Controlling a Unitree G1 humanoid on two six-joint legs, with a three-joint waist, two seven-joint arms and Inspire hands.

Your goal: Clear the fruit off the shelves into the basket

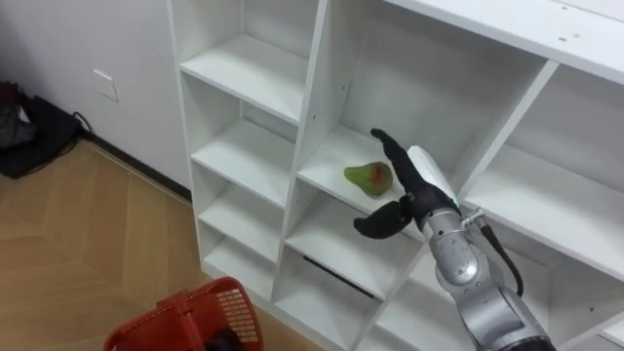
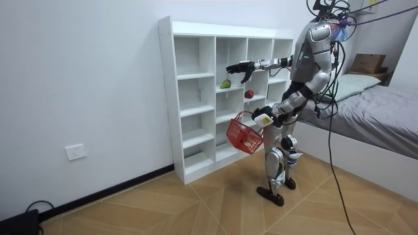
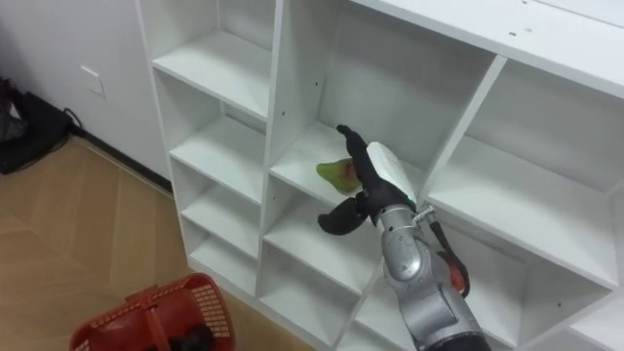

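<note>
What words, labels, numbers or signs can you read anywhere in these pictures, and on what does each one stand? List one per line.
No text can be read in any view.
The white shelf, the pear and the red basket: no print to be seen.
The wall socket: plain, no lettering visible.
The cardboard box on the bed: any print is too small to read.

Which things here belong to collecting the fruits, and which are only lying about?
For the job: pear, red fruit, basket at the left hand, shelf, open right hand by the pear.
Lying about: black bag, socket, bed, box.
</note>
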